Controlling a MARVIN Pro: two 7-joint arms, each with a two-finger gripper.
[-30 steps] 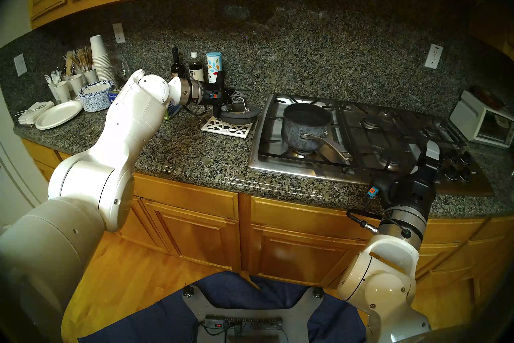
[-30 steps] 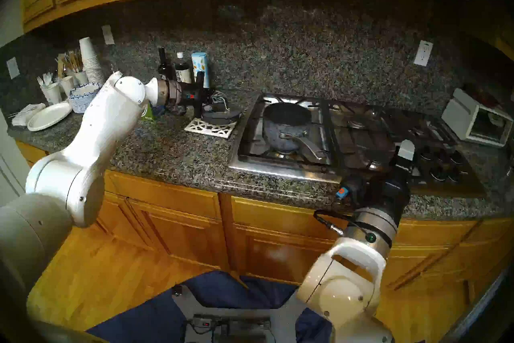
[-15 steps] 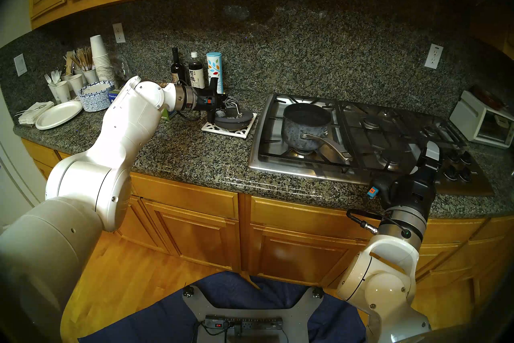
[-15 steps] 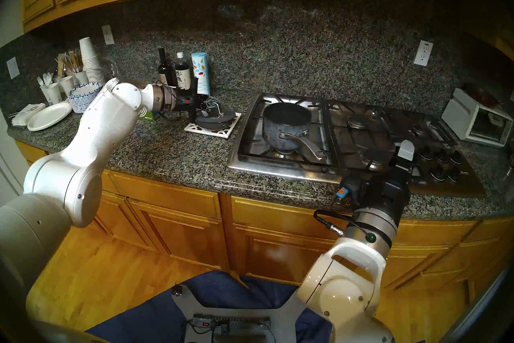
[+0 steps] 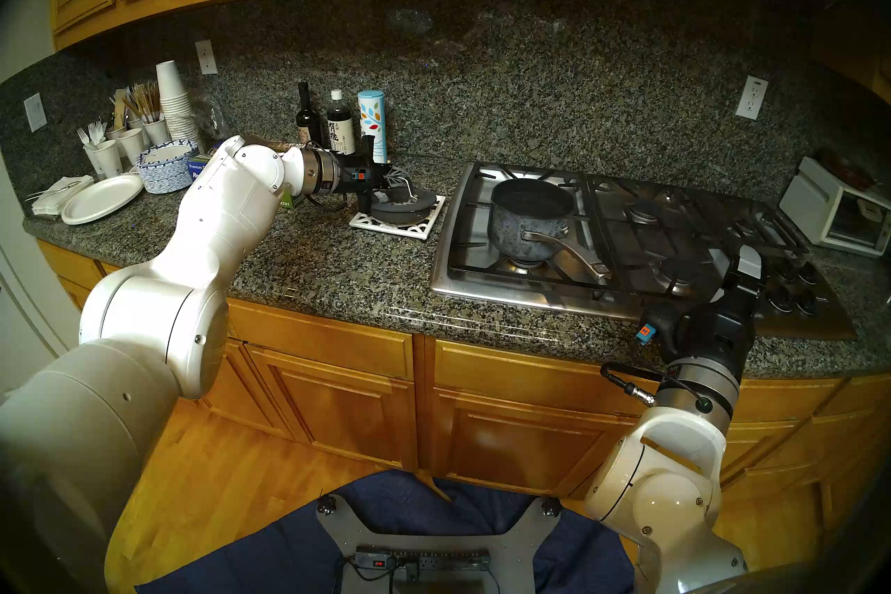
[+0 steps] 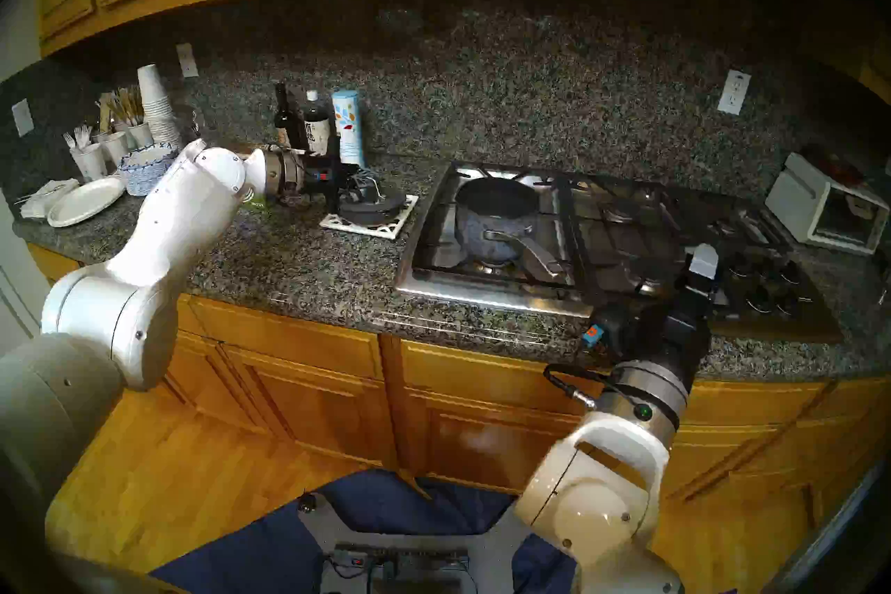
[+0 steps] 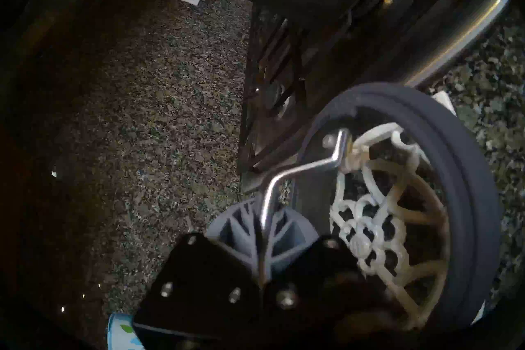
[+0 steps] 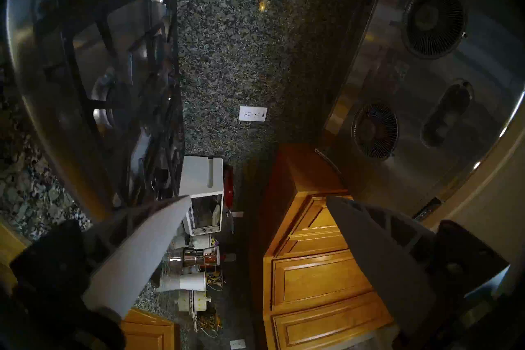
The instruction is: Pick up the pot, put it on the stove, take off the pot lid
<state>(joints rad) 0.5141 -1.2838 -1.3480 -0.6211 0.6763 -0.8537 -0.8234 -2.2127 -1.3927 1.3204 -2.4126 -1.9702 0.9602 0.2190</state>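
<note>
Firmly clamped, left end effector (image 7: 262, 238) grips pot lid (image 7: 466, 184) handle.

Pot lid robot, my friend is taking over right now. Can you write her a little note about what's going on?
Left gripper: shut on the pot lid's loop handle; lid over the white trivet, contact unclear.
Right gripper: open, empty, near the stove's front right.
Pot: uncovered, on the front left burner.
Done: pot placed, lid off.
Left: set the lid down and let go.
</note>
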